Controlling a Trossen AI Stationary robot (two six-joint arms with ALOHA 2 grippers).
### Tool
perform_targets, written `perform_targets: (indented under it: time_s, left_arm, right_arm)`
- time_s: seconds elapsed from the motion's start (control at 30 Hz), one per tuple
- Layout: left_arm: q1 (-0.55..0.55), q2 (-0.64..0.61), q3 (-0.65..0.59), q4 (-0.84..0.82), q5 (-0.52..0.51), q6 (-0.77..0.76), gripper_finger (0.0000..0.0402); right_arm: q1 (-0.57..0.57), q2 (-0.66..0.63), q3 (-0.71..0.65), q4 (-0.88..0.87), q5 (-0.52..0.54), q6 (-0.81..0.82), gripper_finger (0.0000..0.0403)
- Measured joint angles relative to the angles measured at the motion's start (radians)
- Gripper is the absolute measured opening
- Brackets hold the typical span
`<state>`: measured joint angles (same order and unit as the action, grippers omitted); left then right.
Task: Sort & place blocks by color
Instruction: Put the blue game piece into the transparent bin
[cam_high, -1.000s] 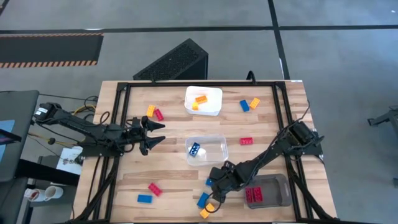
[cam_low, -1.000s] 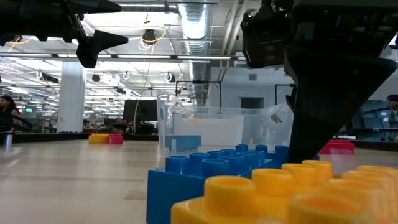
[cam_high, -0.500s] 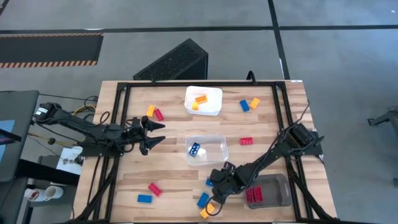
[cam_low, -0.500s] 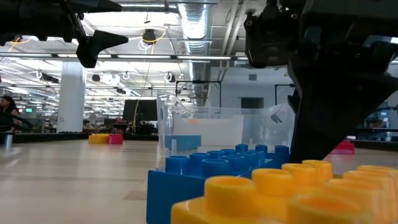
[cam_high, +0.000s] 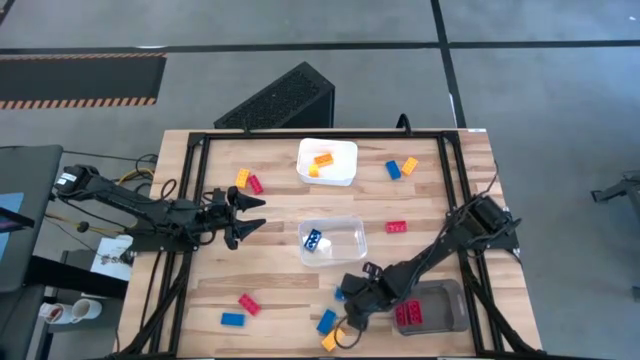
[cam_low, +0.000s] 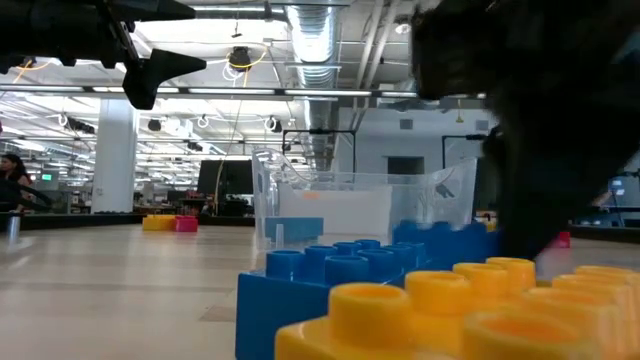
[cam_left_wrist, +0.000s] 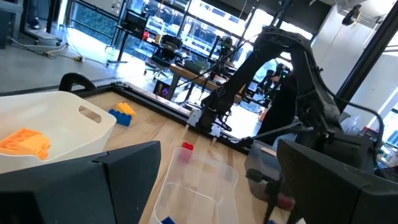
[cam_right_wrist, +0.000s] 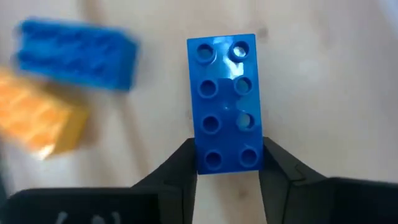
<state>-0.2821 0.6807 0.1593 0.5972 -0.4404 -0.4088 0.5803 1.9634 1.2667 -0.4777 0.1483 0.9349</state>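
Note:
My right gripper (cam_right_wrist: 227, 155) stands near the table's near edge, shut on a blue block (cam_high: 340, 293) with two rows of studs (cam_right_wrist: 225, 99). Just nearer lie another blue block (cam_high: 326, 321) and an orange block (cam_high: 330, 342), both flat on the wood. My left gripper (cam_high: 258, 212) hangs open with nothing between its fingers, left of the clear container (cam_high: 345, 250). The clear container holds one blue block (cam_high: 313, 240). My right gripper pinches the blue block's two long sides between its fingers, close to one short end (cam_right_wrist: 227, 160). The fingers come from above and lie across the block. The block's studs face up. In the low view it (cam_low: 440, 245) shows slightly raised behind the nearer blocks.
A white tray (cam_high: 345, 178) at the far middle holds orange blocks. A grey tray (cam_high: 445, 295) at the near right holds red ones. Loose blocks lie at the far left (cam_high: 249, 181), far right (cam_high: 401, 168), right of the clear container (cam_high: 396, 227) and near left (cam_high: 240, 311).
My right gripper has shifted a little toward the near right and has taken hold of the blue block. In the low view, that block has come up slightly.

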Motion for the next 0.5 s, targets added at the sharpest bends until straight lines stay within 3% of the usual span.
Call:
perform_targets:
  time_s: [0.2,0.5]
  left_arm:
    - [0.0,0.0,0.0,0.0,0.0,0.0,0.0308]
    - [0.0,0.0,0.0,0.0,0.0,0.0,0.0308]
  right_arm:
    - [0.025,-0.073,0.0,-0.024,0.05,-0.003,0.017]
    - [0.018,-0.193,0.002,-0.038,0.212,-0.095,0.0142]
